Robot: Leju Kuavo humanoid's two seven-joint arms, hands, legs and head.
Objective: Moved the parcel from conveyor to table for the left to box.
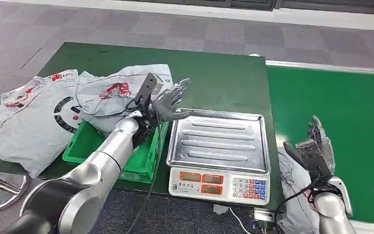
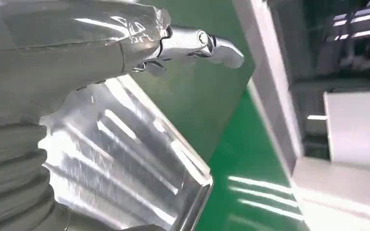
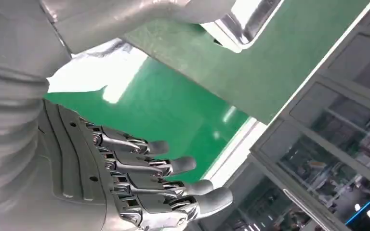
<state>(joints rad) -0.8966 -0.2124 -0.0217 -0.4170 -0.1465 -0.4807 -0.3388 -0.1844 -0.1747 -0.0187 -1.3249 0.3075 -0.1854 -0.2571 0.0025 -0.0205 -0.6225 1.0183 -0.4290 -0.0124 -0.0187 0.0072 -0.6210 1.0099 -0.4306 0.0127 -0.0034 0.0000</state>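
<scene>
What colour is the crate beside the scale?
Bright green crate; head view shows it best.

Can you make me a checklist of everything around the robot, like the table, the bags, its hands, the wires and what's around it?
Surface: dark green table, with the brighter green conveyor beside it on the robot's right.
Job's things: grey parcels heaped over the green box; another grey parcel lies low by the right arm.
Clutter: weighing scale with a bare steel tray.
Hands: left hand open, above the tray's near-box edge; right hand open, raised over the conveyor, holding nothing.
Cables: black cable along the left arm; a white cable under the scale.
Surroundings: grey carpet-tile floor.
</scene>
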